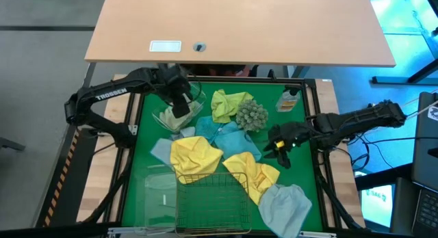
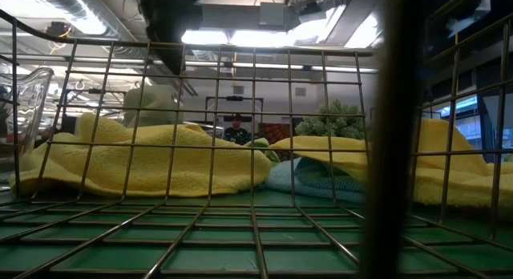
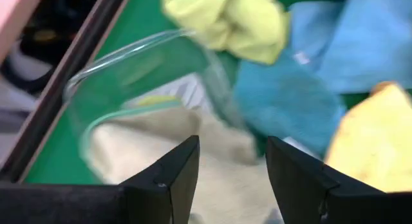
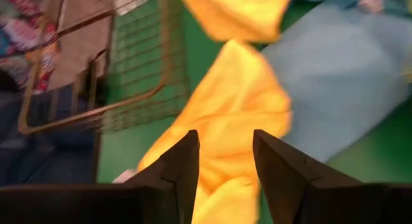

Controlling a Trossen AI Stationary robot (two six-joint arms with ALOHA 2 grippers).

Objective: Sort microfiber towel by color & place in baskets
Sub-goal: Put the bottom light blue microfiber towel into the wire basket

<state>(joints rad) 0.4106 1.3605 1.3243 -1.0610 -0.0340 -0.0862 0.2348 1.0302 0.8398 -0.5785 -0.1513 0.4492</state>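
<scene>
High view: the gold wire basket (image 1: 209, 193) is seen at the near edge, bright yellow towels (image 1: 195, 156) draped at its rim. A pale towel (image 3: 193, 153) is seen lying in the clear tub (image 1: 179, 109), soft and crumpled; the left gripper (image 1: 179, 104) hangs over it, fingers spread, nothing held. A straight lift clear is advised. The right gripper (image 1: 279, 148) is seen part-open above yellow cloth, empty.

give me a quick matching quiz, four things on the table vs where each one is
Things:
1. spiky ball
2. wire basket
3. bottle
4. clear tub

Places:
A. under the left end effector
B. near edge, middle
C. far right corner of the green mat
D. middle of the cloth pile

Pairs: 1-D, 2-B, 3-C, 4-A
</scene>
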